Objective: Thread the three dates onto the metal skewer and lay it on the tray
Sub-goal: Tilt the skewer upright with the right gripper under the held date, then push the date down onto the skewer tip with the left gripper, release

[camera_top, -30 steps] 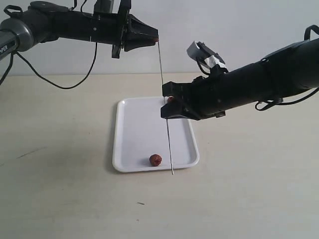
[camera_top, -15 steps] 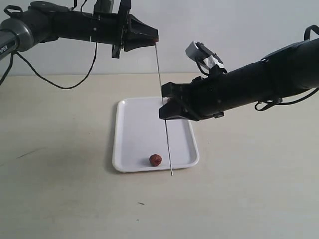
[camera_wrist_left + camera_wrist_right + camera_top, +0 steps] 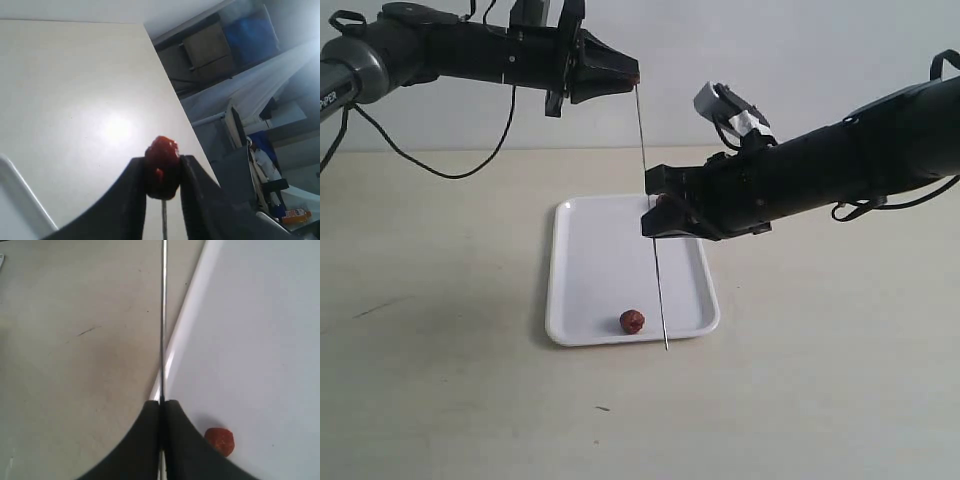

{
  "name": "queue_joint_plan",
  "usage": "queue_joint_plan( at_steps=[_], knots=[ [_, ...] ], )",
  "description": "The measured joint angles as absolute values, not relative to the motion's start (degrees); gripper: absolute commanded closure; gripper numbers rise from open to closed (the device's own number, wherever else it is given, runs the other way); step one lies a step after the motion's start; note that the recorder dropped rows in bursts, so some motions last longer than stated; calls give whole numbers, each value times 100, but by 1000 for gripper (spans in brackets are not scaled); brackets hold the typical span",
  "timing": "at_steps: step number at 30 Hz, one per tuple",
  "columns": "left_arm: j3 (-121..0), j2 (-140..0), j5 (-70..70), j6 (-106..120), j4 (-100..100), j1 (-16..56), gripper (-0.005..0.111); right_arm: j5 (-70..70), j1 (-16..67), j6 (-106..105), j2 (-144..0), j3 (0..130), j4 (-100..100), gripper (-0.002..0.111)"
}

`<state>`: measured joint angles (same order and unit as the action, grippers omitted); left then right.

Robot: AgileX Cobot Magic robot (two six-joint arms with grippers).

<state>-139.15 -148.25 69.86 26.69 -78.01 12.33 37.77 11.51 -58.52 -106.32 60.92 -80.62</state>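
The metal skewer [image 3: 647,160] stands nearly upright over the white tray [image 3: 590,260], its lower tip by the tray's near rim. High at its top end, my left gripper [image 3: 633,78] is shut on a date [image 3: 162,159], and the skewer [image 3: 164,222] comes out beneath that date. My right gripper [image 3: 653,215] is shut on the skewer [image 3: 163,315] at mid-length. A second date [image 3: 662,199] shows between the right fingers, behind them. A third date [image 3: 632,321] lies loose on the tray, also visible in the right wrist view as the date [image 3: 219,441] beside my right gripper [image 3: 161,403].
A black cable [image 3: 440,165] from the left arm trails over the back left of the beige table [image 3: 440,380]. The right arm [image 3: 840,170] reaches in low over the table from the right, next to the tray's far right corner.
The right gripper and the skewer swayed slightly to the left and back; both grips are the same and the loose date has not moved.
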Motion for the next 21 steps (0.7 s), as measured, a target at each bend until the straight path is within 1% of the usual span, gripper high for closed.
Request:
queue_joint_plan(
  at_steps=[10, 21],
  knots=[
    [-13915, -14825, 6829, 2760, -7833, 1449, 83, 4046, 1151, -5688, -10701, 6333, -7864, 108],
    [-13915, -14825, 6791, 2760, -7293, 1458, 83, 3763, 1151, -5642, -10701, 6333, -7703, 108]
  ],
)
